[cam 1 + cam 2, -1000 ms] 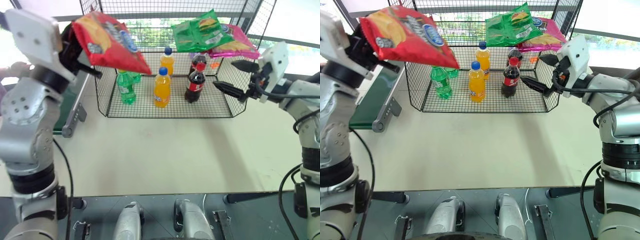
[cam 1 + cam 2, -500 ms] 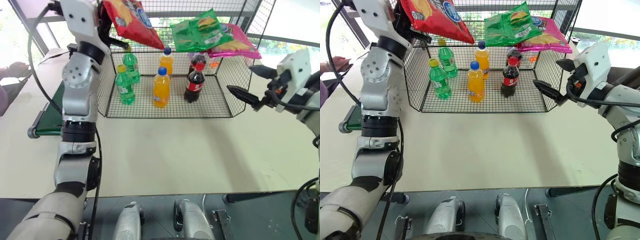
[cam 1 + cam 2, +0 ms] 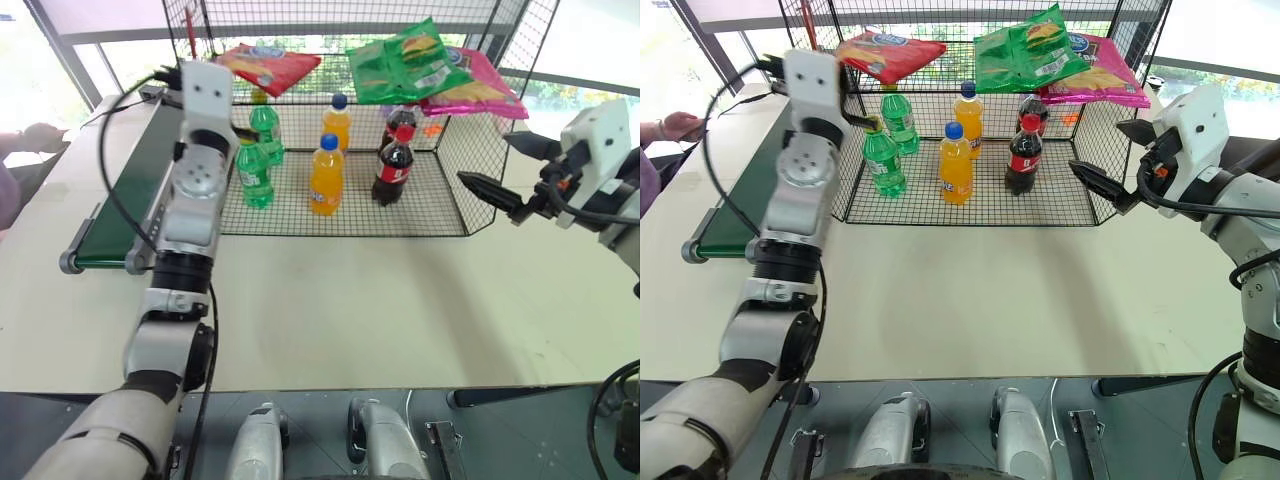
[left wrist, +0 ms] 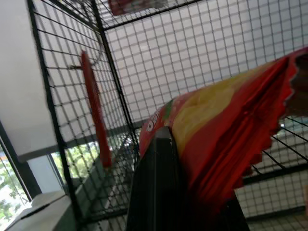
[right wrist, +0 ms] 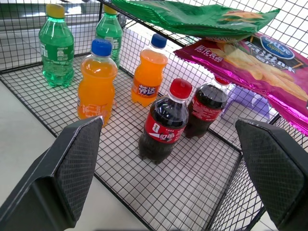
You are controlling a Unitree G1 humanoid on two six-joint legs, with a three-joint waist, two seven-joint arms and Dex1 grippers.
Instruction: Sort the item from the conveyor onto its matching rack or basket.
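The red snack bag (image 3: 268, 65) lies flat over the left end of the cage's top wire shelf (image 3: 940, 92). My left gripper (image 3: 847, 78) reaches up to the shelf's left corner and is shut on the bag's near edge. In the left wrist view a black finger (image 4: 159, 183) presses the crinkled red bag (image 4: 226, 130) above the grid. The dark green conveyor (image 3: 130, 190) runs along the left, beside the left arm. My right gripper (image 3: 505, 168) hangs open and holds nothing, just outside the cage's right wall.
A green bag (image 3: 405, 62) and a pink bag (image 3: 470, 90) lie on the shelf's right half. Green (image 3: 252, 170), orange (image 3: 323, 175) and cola (image 3: 392, 165) bottles stand on the lower grid. A person's hand (image 3: 35, 135) rests at the far left.
My left arm reached forward and down, bringing the red bag from high in the air to flat over the shelf's left end. The right gripper drew back a little from the cage.
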